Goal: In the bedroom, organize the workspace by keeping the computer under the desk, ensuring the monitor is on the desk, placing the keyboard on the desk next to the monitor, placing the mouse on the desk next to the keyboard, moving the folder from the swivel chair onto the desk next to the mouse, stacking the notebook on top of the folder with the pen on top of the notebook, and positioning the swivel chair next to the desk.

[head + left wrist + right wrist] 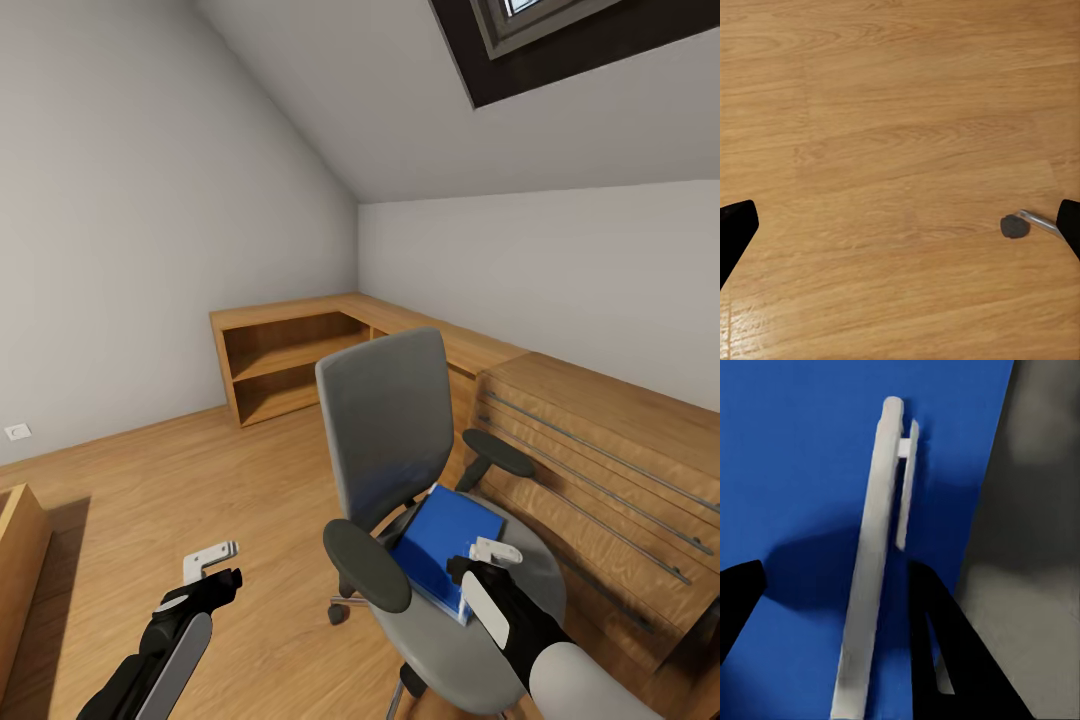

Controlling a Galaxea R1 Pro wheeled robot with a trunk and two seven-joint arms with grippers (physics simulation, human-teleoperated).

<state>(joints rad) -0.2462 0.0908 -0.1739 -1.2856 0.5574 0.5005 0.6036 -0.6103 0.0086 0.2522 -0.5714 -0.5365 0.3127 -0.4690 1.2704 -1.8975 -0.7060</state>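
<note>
The swivel chair (385,430), grey with black armrests, stands in the middle of the wood floor. A bright blue folder (445,545) lies on its seat (1035,510). On the folder (795,450) rests a white pen (874,562). My right gripper (490,553) hangs just over the folder. In the right wrist view this gripper (834,574) is open, its two black fingers on either side of the pen, one close to it and the other well apart. My left gripper (210,565) hovers open over bare floor to the chair's left, its fingertips (735,229) spread wide.
A low wooden shelf unit (290,350) lines the far corner and a wooden drawer unit (600,450) stands right of the chair. A wooden corner (20,560) shows at the left edge. One chair caster (1014,226) sits near my left gripper. A skylight (560,40) is overhead.
</note>
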